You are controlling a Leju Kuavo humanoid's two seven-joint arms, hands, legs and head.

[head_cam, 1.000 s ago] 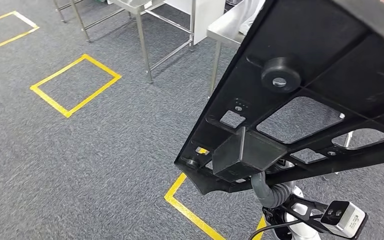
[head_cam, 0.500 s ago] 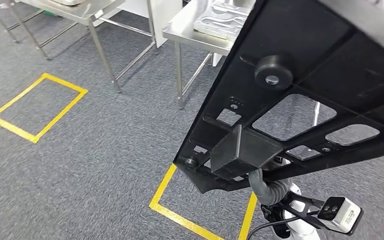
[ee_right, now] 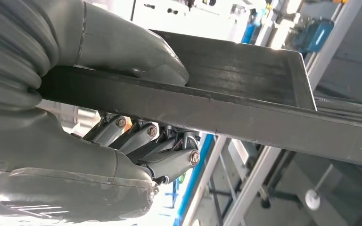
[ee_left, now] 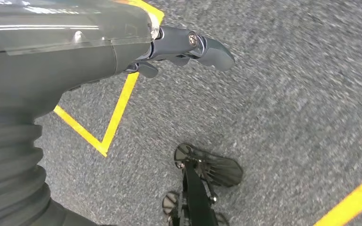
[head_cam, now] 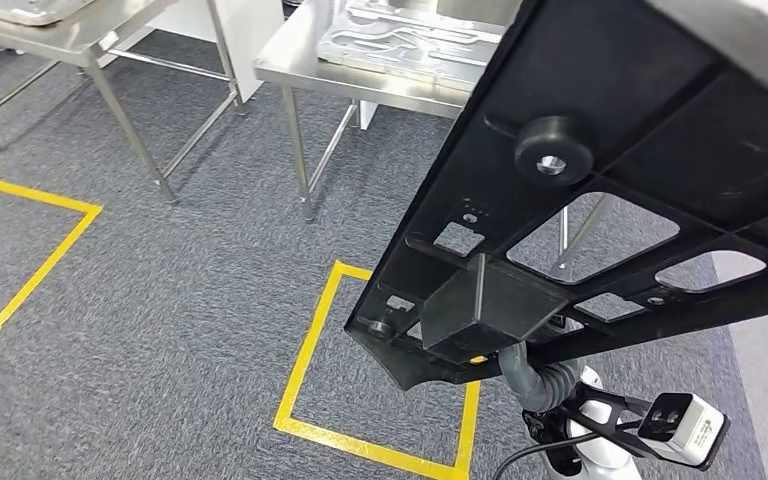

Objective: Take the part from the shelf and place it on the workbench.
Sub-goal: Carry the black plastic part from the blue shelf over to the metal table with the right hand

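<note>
The black part (head_cam: 600, 190) fills the right half of the head frame, tilted, gripped by the right hand (ee_right: 136, 117) with thumb on one face and fingers (ee_right: 169, 155) under the other. The left hand (ee_left: 179, 47) hangs over grey carpet, holding nothing, fingers loosely out. A steel workbench (head_cam: 310, 70) stands at upper centre

Right hand (ee_right: 122, 136) clamped; left hand (ee_left: 179, 49) empty.

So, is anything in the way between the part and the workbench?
Nothing visible blocks it. The right hand grips the black part, held high. The steel workbench stands ahead with only carpet and yellow tape between. A metal plate already lies on its top.
</note>
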